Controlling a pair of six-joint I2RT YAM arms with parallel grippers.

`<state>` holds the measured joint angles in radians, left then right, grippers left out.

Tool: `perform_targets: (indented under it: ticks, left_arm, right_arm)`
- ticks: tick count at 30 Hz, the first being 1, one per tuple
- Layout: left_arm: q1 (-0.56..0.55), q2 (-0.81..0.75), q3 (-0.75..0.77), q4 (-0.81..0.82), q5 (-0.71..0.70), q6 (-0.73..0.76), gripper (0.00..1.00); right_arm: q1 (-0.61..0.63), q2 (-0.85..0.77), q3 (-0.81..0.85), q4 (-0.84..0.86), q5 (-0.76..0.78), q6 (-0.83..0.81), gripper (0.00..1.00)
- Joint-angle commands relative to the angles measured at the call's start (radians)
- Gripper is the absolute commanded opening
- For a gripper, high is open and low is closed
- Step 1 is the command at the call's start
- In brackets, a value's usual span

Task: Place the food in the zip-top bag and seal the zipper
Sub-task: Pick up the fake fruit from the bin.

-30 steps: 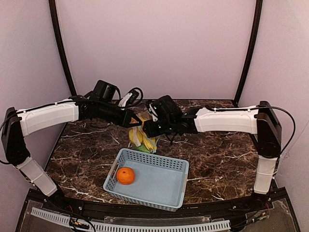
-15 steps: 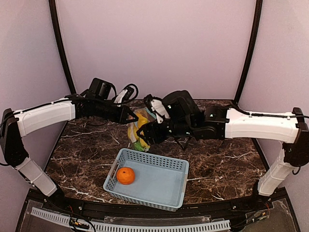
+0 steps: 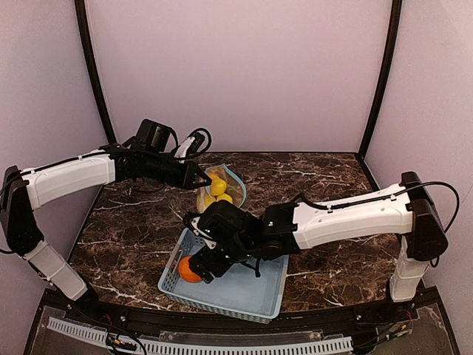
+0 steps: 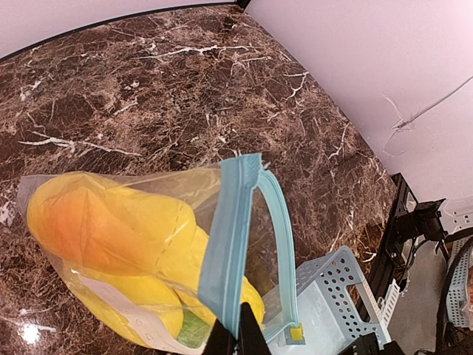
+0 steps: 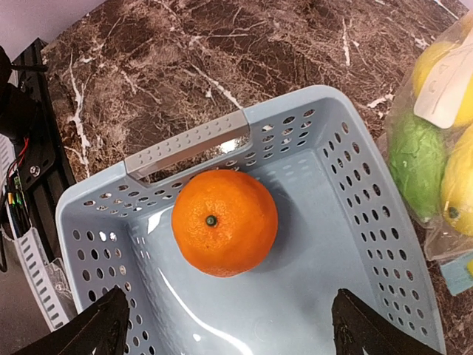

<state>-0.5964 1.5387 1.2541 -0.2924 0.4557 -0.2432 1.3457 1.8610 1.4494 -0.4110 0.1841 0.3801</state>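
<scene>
The clear zip-top bag [image 4: 270, 244] stands on the table behind the basket, holding yellow fruits [image 4: 111, 222] and a green piece [image 4: 194, 329]. My left gripper [image 4: 235, 325] is shut on its light blue zipper [image 4: 229, 237] and holds one side of the mouth up, so the mouth gapes open. The round orange [image 5: 224, 222] lies in the near-left corner of the basket, stem up. Above it hovers my right gripper [image 5: 233, 329], open wide, its fingertips [image 5: 103, 325] just short of the orange and apart from it. From above, the right gripper [image 3: 201, 266] partly covers the orange [image 3: 185, 271].
The light blue perforated basket [image 5: 185, 144] sits at the table's front centre, holding only the orange. The bag [image 3: 219, 186] stands just beyond its far rim [image 3: 244, 240]. Black frame posts stand at the back corners.
My right arm has swung from the bag's mouth down and forward over the basket, and its jaws have opened wide. The left gripper still holds the zipper in the same place.
</scene>
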Motion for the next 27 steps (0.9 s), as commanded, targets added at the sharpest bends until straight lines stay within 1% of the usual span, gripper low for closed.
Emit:
perform_targets:
  ticks: [1, 4, 10, 19, 27]
  left_arm:
    - [0.001, -0.017, -0.013, 0.012, 0.010, -0.001, 0.01]
    - [0.001, -0.017, -0.013, 0.012, 0.013, -0.002, 0.01]
    - [0.001, -0.015, -0.012, 0.011, 0.015, -0.002, 0.01]
    - [0.001, -0.014, -0.012, 0.012, 0.019, -0.004, 0.01]
    - [0.001, -0.018, -0.010, 0.010, 0.017, -0.001, 0.01]
  right_arm:
    - [0.011, 0.053, 0.034, 0.024, -0.020, 0.014, 0.94]
    - [0.012, 0.085, 0.046, 0.037, -0.028, 0.008, 0.99]
    - [0.011, 0.156, 0.094, 0.039, -0.058, -0.001, 0.99]
    - [0.010, 0.247, 0.186, 0.001, -0.003, -0.007, 0.98]
    - [0.010, 0.329, 0.257, -0.029, 0.001, -0.021, 0.88]
